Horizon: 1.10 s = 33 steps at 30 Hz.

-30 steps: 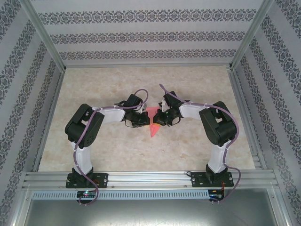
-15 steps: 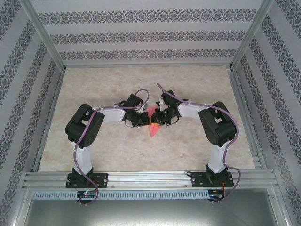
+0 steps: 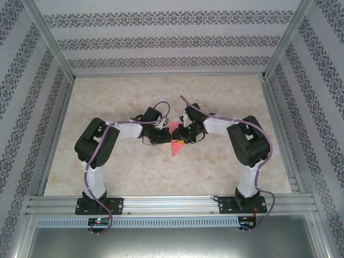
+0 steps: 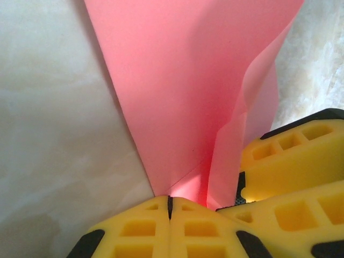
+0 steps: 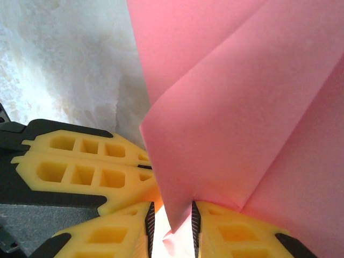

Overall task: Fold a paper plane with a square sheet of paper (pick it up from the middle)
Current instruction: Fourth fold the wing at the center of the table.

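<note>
This is a robotics lab test cell, not a home or a shop. Bare aluminium frame posts (image 3: 51, 45) box in the workspace, and the walls (image 3: 166, 40) between them are panels covered in a repeating grey floral wallpaper, like a staged backdrop. The desk (image 3: 215, 91) has a pale marble-look top. Along its near edge runs an aluminium rail (image 3: 172, 203) with the left arm (image 3: 97, 145) and the right arm (image 3: 250, 145) bolted to it, lilac cable (image 3: 159, 103) looped along the arms, and a slotted cable duct (image 3: 172, 221) below.

The paper plane (image 4: 177, 97) is pink-red, the jaws yellow
</note>
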Motion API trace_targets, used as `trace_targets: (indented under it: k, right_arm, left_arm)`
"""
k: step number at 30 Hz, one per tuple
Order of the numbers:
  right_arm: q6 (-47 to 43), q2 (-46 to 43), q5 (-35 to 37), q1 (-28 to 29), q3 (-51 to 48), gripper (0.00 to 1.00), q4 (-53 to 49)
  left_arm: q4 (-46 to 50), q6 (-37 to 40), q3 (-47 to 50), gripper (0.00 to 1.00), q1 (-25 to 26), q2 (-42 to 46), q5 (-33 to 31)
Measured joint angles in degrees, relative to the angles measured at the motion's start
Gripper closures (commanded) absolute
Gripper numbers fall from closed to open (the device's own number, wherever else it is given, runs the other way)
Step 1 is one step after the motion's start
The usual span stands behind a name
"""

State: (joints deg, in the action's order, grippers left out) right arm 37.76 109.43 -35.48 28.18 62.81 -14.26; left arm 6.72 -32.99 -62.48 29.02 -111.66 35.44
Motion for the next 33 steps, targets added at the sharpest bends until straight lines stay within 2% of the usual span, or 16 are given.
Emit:
trace_targets:
  k: [8,20,33]
  right_arm:
    - [2.58,-1.09,-2.23,-1.05,-2.58,0.73,4.76]
    - [4.5,-1.75,-4.28,-1.42,-4.02,0.86,8.9]
    - [5.2,0.31,-4.72,-1.44,-4.09,0.91,10.8]
  left_arm:
    - [-0.17,0.66,0.0,1.0,-0.26,-0.22,0.74]
    - [-0.44,0.7,0.0,1.0,-0.63,-0.39,1.7]
    - [-1.36,0.68,0.48,1.0,-1.03,-0.48,2.58]
